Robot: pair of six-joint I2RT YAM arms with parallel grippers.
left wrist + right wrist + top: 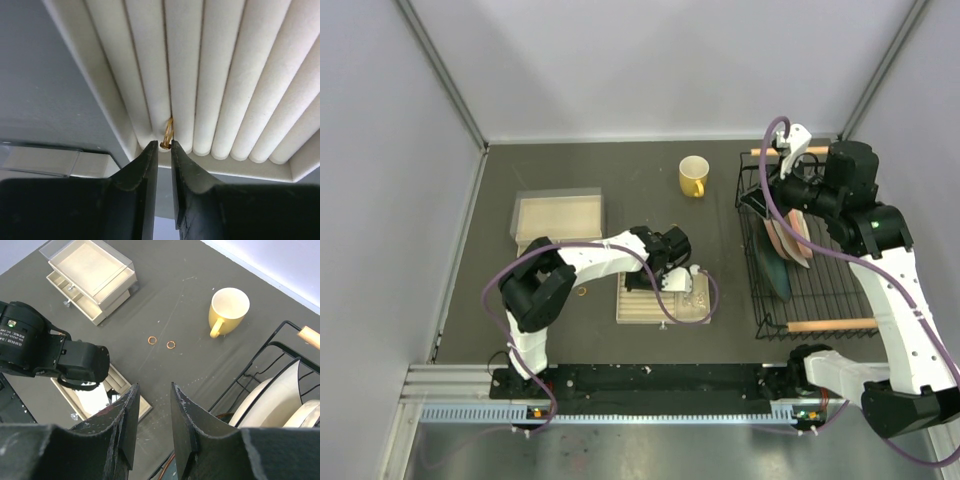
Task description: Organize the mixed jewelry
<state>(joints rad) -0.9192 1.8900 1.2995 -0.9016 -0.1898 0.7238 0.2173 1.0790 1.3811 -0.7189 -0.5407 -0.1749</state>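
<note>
While seating gold ring (168, 131) in jewelry box (240, 75) slot, left gripper (164, 147) narrow round it, hold unclear; right gripper (154, 390) parted, empty; next release, retreat straight

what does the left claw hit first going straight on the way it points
The gold ring at the tips of the left claw, standing in a slot of the cream jewelry box, then its padded rolls.

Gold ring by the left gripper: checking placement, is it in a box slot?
In a slot: the ring stands on edge, wedged between two padded rolls of the box, its lower end at the left gripper.
</note>
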